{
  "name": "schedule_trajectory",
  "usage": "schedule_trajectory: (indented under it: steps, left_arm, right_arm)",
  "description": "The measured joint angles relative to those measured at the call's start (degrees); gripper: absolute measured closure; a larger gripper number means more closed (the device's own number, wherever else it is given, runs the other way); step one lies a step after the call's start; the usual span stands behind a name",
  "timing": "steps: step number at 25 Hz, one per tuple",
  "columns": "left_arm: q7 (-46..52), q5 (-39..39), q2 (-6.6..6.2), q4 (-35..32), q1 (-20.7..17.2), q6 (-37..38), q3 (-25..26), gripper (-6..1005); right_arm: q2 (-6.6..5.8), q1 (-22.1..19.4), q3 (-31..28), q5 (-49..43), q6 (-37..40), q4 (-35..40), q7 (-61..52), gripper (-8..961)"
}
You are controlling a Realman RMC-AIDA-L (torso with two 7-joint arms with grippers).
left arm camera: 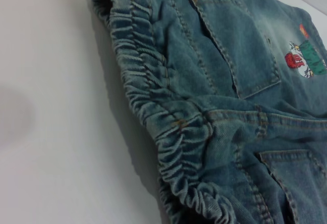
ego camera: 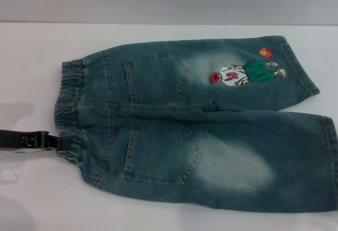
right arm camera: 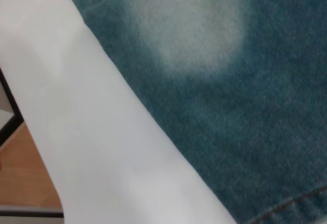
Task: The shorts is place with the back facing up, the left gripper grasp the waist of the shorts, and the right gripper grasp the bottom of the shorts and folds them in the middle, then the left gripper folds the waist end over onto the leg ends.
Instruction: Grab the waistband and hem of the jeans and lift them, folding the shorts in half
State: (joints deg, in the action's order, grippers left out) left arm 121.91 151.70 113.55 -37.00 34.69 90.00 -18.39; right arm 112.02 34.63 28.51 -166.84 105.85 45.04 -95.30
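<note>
One pair of denim shorts (ego camera: 211,131) lies spread flat on the white table (ego camera: 31,73), back side up, with two back pockets showing: the far one (ego camera: 156,76) and the near one (ego camera: 161,153). Its long axis runs across the head view, with the waist (ego camera: 71,115) pointing toward the robot's left and the two leg ends toward its right. The far leg ends at a slanted hem (ego camera: 301,65) and carries the embroidered basketball-player cartoon (ego camera: 245,74) with one small orange basketball patch (ego camera: 265,52) just beside the hem. The near leg runs past the right edge of the head view, its hem (ego camera: 332,157) partly cut off. Two pale worn patches show, one on each leg.

One gripper is in sight: the left gripper (ego camera: 53,141), black, comes in low from the left edge and reaches the gathered waist at its nearer part, touching the ruffled band. Whether its fingers are apart or closed on the cloth cannot be told. The left wrist view looks along the ruffled elastic band (left arm camera: 153,91) from close by.

The right gripper is not seen in any view; its wrist camera looks down on the near leg's pale patch (right arm camera: 189,24), the table edge and a strip of brown floor (right arm camera: 25,178).
</note>
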Motion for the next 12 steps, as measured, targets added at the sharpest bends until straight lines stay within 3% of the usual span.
schedule_trajectory:
  steps: [12]
  left_arm:
    - [0.0,0.0,0.07,-0.01,0.09,0.0,-0.24,886]
  right_arm:
    - [0.44,1.79,0.05,2.51,-0.51,0.72,-0.07,251]
